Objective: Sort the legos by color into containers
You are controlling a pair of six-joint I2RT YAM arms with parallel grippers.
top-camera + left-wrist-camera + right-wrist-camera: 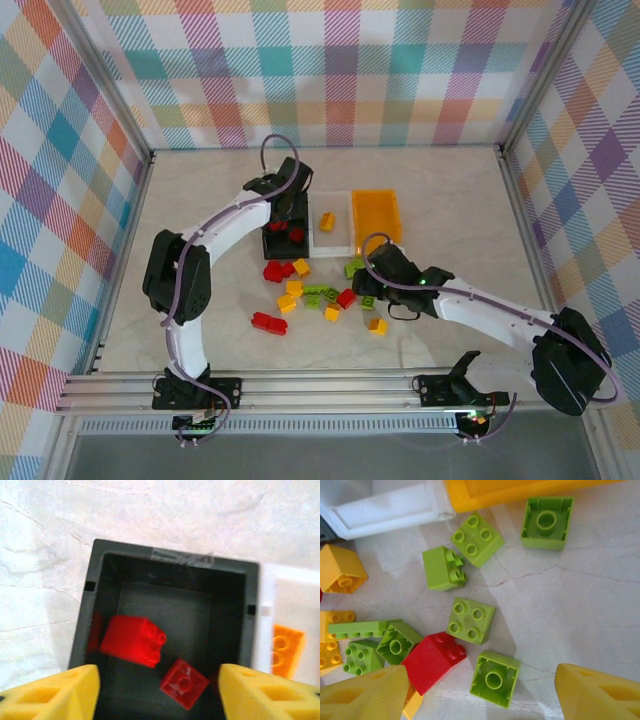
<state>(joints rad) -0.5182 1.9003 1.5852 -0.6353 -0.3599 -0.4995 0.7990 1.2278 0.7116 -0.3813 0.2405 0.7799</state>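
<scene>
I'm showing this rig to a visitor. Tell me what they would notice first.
A loose heap of red, yellow and green bricks lies mid-table, between the arms and a row of three: black bin, white bin, orange bin. The left gripper hangs open over the black bin, which holds red bricks; the right gripper hangs open over green bricks.

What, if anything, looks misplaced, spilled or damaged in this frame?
Nothing is misplaced. The bricks seen in the black bin are red bricks, and the white bin holds one yellow brick. Loose bricks lie jumbled on the table, some green ones upside down. The only oddity is clear tape on the black bin's rim.
</scene>
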